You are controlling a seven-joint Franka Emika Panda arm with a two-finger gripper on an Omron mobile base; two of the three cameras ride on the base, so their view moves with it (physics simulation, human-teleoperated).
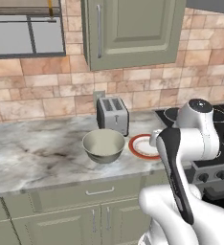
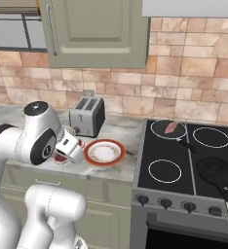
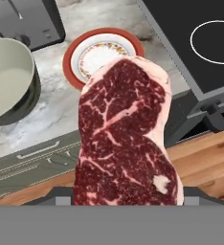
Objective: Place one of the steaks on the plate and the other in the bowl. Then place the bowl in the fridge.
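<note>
Hand clamped on dark steak (image 3: pixel 126 139), hanging in front of the worktop (image 3: pixel 51 119) short of plate (image 3: pixel 73 60) and bowl (image 3: pixel 8 79); looks soft, slippery, floppy, best pinched mid-slab.

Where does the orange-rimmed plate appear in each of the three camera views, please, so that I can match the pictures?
Left base view: the plate lies on the counter right of centre, partly behind the arm, just right of the bowl.
Right base view: left of centre, on the counter between the toaster and the stove.
Hand view: upper middle, its lower part covered by the steak in front of the camera.
Shared landmark: the toaster, standing just behind the plate.
</note>
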